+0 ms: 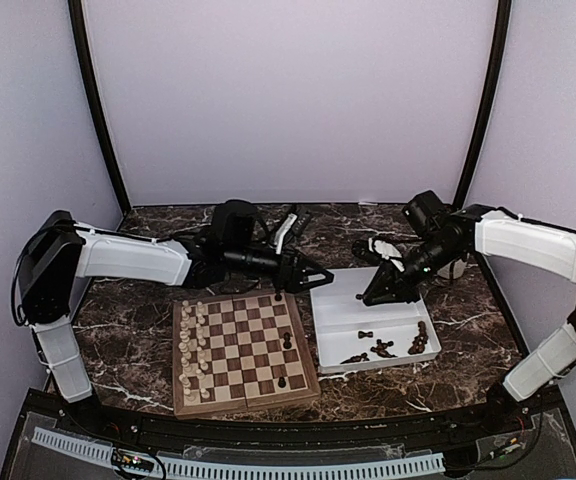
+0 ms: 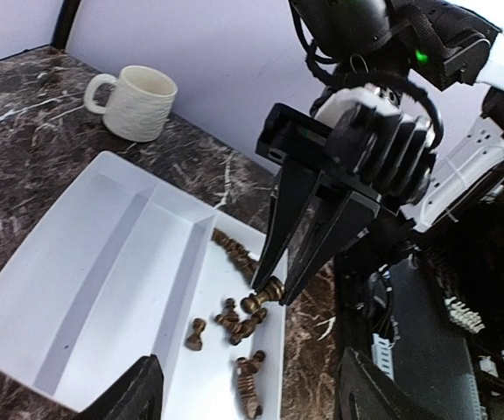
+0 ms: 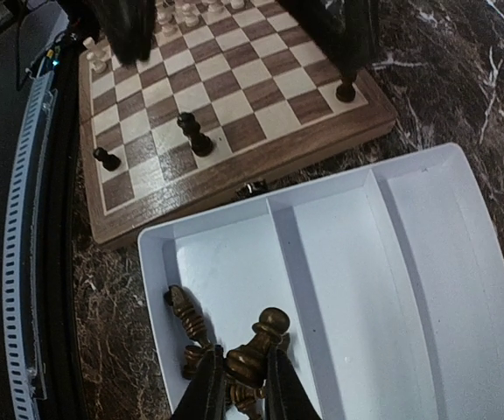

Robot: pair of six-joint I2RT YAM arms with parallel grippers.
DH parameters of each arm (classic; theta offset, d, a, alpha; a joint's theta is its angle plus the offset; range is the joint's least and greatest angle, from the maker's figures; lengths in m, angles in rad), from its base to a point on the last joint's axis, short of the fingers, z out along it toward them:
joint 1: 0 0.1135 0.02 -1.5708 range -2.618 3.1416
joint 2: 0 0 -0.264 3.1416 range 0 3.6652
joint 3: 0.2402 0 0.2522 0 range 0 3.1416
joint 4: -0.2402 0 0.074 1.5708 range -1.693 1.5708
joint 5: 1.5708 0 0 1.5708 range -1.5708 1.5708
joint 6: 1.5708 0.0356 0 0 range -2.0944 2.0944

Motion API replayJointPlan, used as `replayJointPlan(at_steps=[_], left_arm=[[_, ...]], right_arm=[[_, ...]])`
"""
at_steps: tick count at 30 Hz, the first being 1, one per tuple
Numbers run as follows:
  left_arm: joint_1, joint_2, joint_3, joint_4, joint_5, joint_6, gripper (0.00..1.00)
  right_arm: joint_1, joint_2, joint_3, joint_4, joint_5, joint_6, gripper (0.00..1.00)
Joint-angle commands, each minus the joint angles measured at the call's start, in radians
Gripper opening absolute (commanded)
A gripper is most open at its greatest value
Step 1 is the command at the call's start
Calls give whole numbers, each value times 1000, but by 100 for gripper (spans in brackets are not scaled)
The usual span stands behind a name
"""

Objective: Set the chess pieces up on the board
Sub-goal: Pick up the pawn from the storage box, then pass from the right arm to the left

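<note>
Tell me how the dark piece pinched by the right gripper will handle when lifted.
The dark chess piece looks like rigid turned wood, so it probably won't flex. The right gripper pinches its narrow rounded body while it's tilted, so it may pivot or slip. Dropped in the white tray, it would likely roll.

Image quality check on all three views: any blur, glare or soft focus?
Top external: soft and dim, though the white tray still shows its dividers. Left wrist: right gripper sharp, left gripper's fingers blurred at the bottom edge. Right wrist: board crisp, held dark piece slightly soft. No strong glare.
</note>
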Motion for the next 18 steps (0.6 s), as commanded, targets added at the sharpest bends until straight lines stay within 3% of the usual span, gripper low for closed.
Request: replayJointPlan(at_steps=[1, 11, 18], left_arm=[[5, 46, 0, 246, 206, -117, 72], [5, 111, 22, 434, 341, -271, 69], [7, 160, 48, 557, 416, -395, 59]], right_arm=[[-9, -13, 114, -81, -205, -2, 10], [-8, 28, 264, -124, -296, 17, 11], [5, 36, 259, -115, -289, 28, 12]])
